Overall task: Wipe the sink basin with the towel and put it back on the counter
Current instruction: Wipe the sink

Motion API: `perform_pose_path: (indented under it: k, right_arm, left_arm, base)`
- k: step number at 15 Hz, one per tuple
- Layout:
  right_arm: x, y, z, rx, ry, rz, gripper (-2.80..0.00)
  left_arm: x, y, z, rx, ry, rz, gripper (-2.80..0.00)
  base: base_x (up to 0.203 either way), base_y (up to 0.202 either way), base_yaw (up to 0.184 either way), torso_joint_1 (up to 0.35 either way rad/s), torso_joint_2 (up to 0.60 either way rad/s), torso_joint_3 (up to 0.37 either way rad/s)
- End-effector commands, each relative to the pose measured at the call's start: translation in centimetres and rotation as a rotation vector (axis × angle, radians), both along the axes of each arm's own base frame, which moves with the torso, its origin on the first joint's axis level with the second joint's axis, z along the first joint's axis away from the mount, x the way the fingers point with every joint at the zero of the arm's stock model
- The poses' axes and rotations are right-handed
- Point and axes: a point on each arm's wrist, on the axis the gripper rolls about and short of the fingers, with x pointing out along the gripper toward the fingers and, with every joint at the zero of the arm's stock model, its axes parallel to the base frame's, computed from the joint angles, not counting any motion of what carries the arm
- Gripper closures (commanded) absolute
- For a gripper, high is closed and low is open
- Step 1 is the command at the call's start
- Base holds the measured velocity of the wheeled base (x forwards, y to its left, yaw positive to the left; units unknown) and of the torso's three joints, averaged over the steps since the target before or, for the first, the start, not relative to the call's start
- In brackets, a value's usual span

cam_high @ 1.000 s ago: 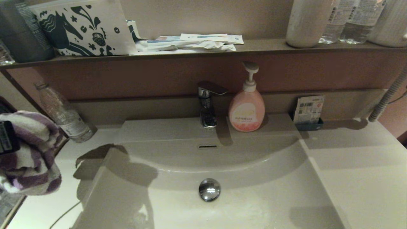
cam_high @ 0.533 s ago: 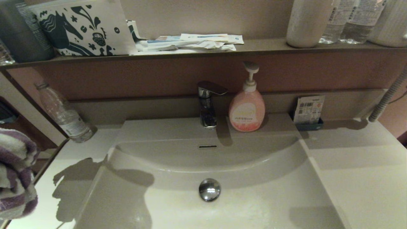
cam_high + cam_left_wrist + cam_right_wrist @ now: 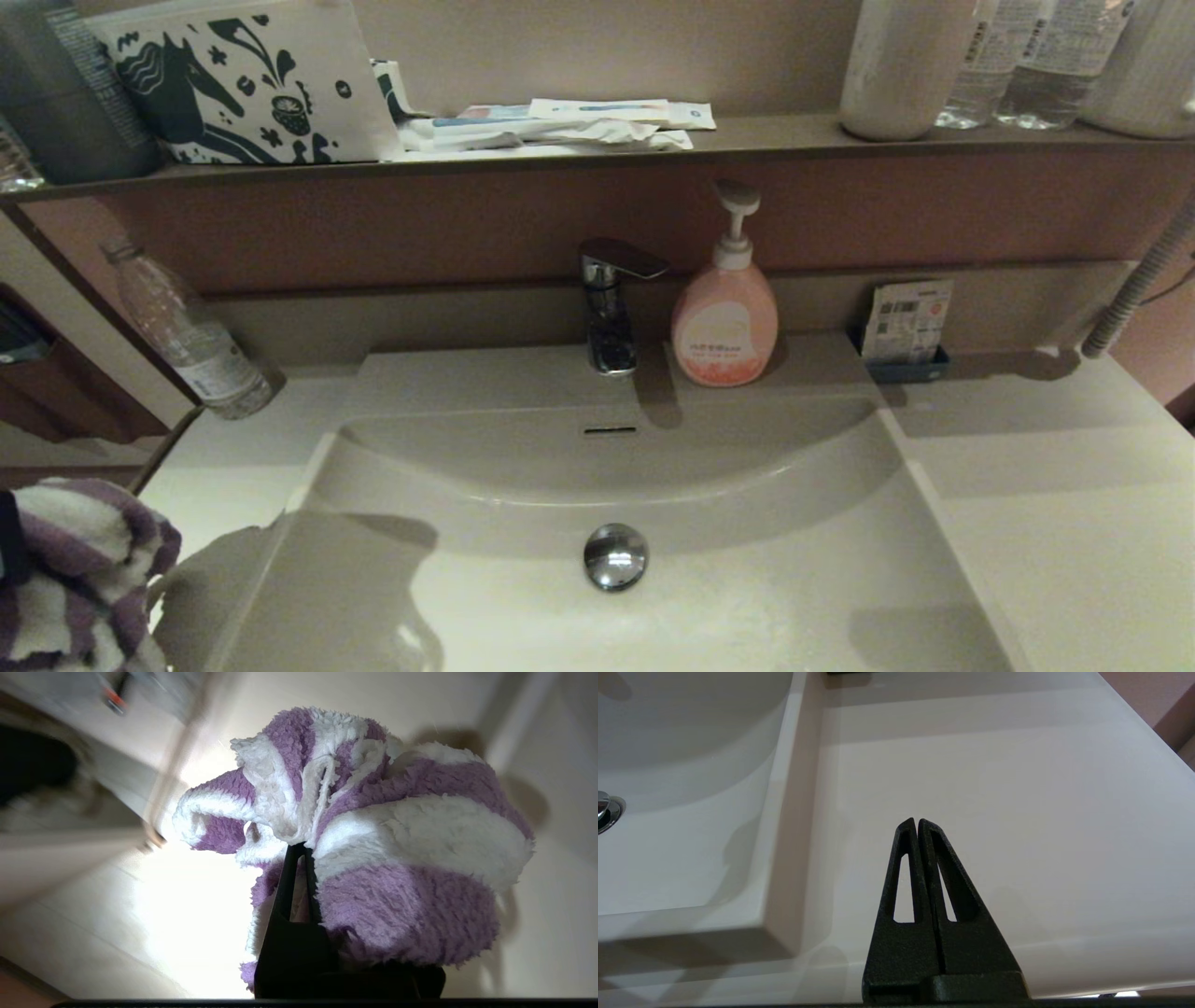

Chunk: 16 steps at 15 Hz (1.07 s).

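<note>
The purple and white striped towel (image 3: pixel 70 579) hangs bunched at the lower left corner of the head view, over the left strip of the counter (image 3: pixel 224 467). My left gripper (image 3: pixel 299 851) is shut on the towel (image 3: pixel 397 835), which drapes over one finger and hides it. The cream-white sink basin (image 3: pixel 653 616), with its chrome drain plug (image 3: pixel 615 556) and overflow slot (image 3: pixel 609 430), lies to the towel's right. My right gripper (image 3: pixel 917 822) hovers shut and holding nothing above the counter (image 3: pixel 1017 788) right of the basin (image 3: pixel 668 849); it does not show in the head view.
A chrome tap (image 3: pixel 609 303) and a pink soap bottle (image 3: pixel 725 313) stand behind the basin. A clear water bottle (image 3: pixel 187 341) leans at the back left. A small packet holder (image 3: pixel 906 331) sits back right. The brown shelf (image 3: pixel 597 145) above carries a pouch, packets and bottles.
The towel in my left gripper has swung away to the left, then dropped low to the view's bottom left corner. Its shadow has slid down the basin's left side.
</note>
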Motion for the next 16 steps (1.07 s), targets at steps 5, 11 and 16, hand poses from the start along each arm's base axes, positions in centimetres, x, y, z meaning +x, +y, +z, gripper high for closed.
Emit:
perform_pose_path:
  k: [5, 11, 16]
  right_arm:
    - [0.0, 0.0, 0.0, 0.0, 0.001, 0.0, 0.0]
    - [0.0, 0.0, 0.0, 0.0, 0.001, 0.0, 0.0]
    - [0.0, 0.0, 0.0, 0.0, 0.001, 0.0, 0.0]
  left_arm:
    - [0.9, -0.1, -1.5, -0.156, 0.099, -0.055, 0.0]
    - [1.6, -0.1, -3.1, -0.215, 0.175, -0.092, 0.0]
    - [1.8, -0.1, -3.8, -0.238, 0.205, -0.097, 0.0]
  base:
    - [0.0, 0.0, 0.0, 0.0, 0.0, 0.0]
    - [0.0, 0.0, 0.0, 0.0, 0.0, 0.0]
    - [0.0, 0.0, 0.0, 0.0, 0.0, 0.0]
